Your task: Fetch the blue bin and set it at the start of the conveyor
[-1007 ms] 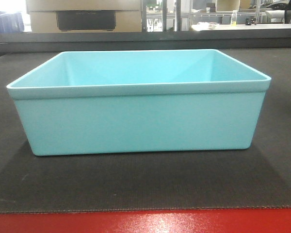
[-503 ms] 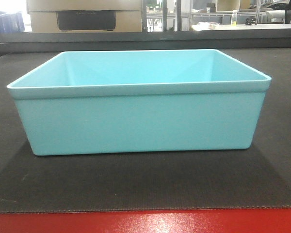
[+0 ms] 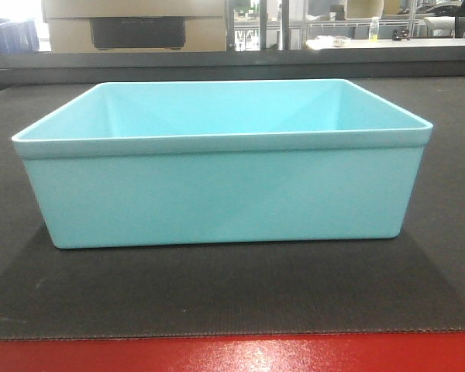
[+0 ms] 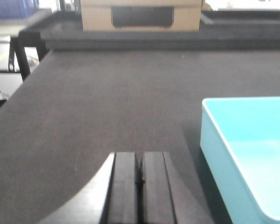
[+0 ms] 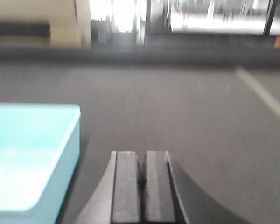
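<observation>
The blue bin (image 3: 221, 167) is a pale aqua tub standing upright and empty on the conveyor start (image 3: 217, 294), a dark ribbed belt with a red strip (image 3: 232, 355) along its near edge. In the left wrist view my left gripper (image 4: 140, 161) is shut with nothing in it, over the belt (image 4: 107, 102), a little left of the bin (image 4: 245, 149). In the right wrist view my right gripper (image 5: 143, 161) is shut and empty, just right of the bin (image 5: 32, 158), above the belt (image 5: 177, 107). Neither gripper touches the bin or shows in the front view.
A tan box with a dark opening (image 3: 136, 27) stands beyond the belt's far edge; it shows too in the left wrist view (image 4: 140, 15). Tables and a bottle (image 3: 373, 28) lie far behind. A pale line (image 5: 263, 95) crosses the belt at right.
</observation>
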`<control>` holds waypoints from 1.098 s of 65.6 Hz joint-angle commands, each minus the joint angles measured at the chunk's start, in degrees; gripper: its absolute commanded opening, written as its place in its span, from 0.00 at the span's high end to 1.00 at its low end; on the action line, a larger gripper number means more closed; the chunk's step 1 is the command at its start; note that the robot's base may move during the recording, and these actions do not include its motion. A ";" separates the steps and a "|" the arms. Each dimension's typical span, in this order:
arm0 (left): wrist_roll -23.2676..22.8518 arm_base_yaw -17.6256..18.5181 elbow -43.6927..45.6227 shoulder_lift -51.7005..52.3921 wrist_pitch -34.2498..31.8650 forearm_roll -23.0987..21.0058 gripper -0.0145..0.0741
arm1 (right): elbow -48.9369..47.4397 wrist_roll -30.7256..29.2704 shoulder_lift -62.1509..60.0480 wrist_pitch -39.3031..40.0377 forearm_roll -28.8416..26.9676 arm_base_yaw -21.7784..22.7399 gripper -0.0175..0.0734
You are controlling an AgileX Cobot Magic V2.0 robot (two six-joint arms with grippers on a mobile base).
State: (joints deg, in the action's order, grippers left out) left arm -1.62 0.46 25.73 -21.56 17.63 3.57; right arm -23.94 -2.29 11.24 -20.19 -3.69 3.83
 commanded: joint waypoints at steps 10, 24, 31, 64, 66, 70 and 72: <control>0.10 -0.26 -0.05 3.27 -1.10 -0.27 0.96 | 0.01 -0.40 -6.63 1.20 0.57 0.15 0.98; 0.10 -0.26 -0.05 3.27 -1.10 -0.27 0.96 | 0.01 -0.40 -6.76 1.32 0.57 0.15 0.98; 0.10 -0.26 -0.05 3.27 -1.10 -0.27 0.96 | 0.01 -0.40 -6.76 1.32 0.57 0.15 0.98; 0.10 -0.76 -0.45 4.01 0.08 -5.11 0.96 | 0.01 -0.40 -6.76 1.32 0.57 0.15 0.98; 0.21 -1.27 -0.96 4.79 0.22 -5.45 0.96 | 0.01 -0.40 -6.76 1.32 0.57 0.15 0.98; 2.74 -2.06 -2.69 7.00 -0.66 -6.58 0.96 | 0.01 -0.40 -6.76 1.32 0.57 0.15 0.98; 3.36 -2.36 -4.15 8.63 -1.50 -7.09 0.96 | 0.01 -0.40 -6.76 1.32 0.57 0.15 0.98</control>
State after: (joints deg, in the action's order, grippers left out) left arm -0.42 -1.03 24.00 -15.86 17.65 -1.48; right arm -23.94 -2.29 4.67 -20.19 -3.69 3.83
